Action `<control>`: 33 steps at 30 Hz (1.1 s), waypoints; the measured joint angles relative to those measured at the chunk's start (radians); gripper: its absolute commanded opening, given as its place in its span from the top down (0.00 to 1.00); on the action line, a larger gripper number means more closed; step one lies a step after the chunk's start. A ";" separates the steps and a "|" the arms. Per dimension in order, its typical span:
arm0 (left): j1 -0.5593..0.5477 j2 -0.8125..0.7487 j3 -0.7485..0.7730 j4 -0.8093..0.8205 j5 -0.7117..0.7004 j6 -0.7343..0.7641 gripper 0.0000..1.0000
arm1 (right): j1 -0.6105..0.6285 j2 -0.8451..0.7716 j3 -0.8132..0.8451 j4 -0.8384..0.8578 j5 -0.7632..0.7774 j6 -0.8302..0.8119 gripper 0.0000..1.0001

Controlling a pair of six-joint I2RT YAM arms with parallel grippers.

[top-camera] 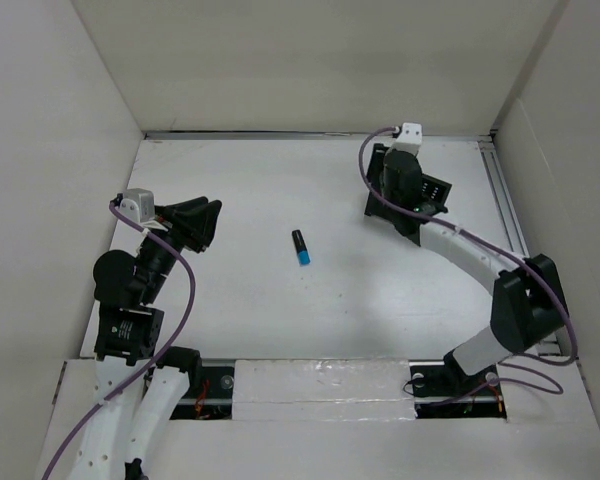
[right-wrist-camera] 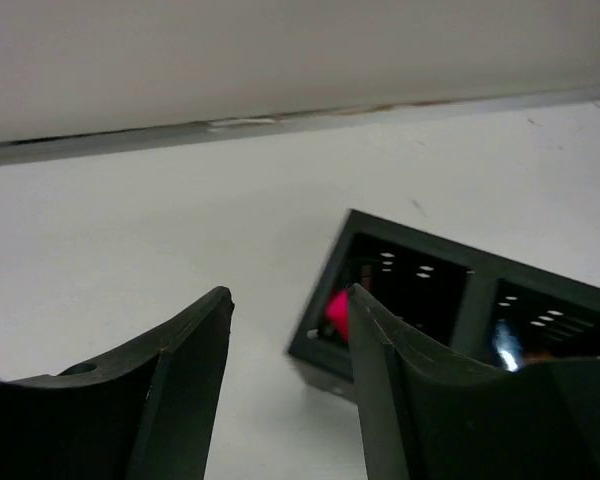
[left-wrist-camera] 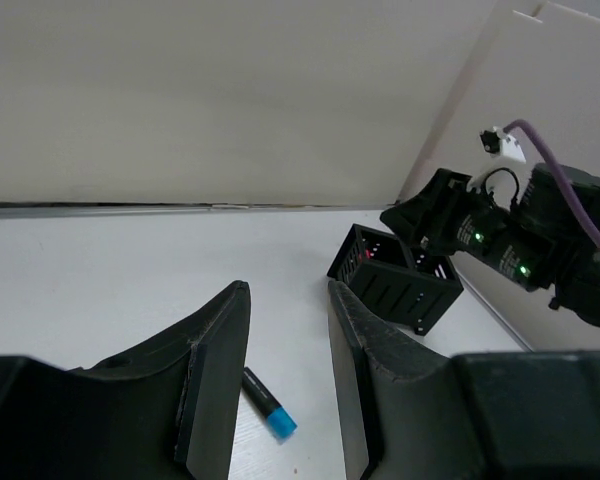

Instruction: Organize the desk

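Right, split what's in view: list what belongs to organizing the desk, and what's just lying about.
Belongs to the job: the desk; the black holder box; the blue-capped black marker lying loose mid-desk; the pink item in the holder.
Just there: the white panel walls; the metal rail along the right edge.

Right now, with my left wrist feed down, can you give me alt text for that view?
A black marker with a blue cap lies on the white desk, seen through the gap of the empty left gripper in the foreground. Further right, the right arm is at a black holder near the wall.
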 measured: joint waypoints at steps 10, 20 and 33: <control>0.000 -0.003 0.000 0.000 -0.001 0.000 0.67 | 0.360 0.097 -0.096 0.106 -0.117 0.011 0.41; 0.000 -0.006 0.000 0.000 -0.001 0.000 0.67 | 0.380 0.354 0.080 -0.074 -0.181 0.024 0.38; 0.000 -0.006 0.000 0.000 0.000 0.000 0.67 | 0.384 0.462 0.170 -0.158 -0.190 0.075 0.50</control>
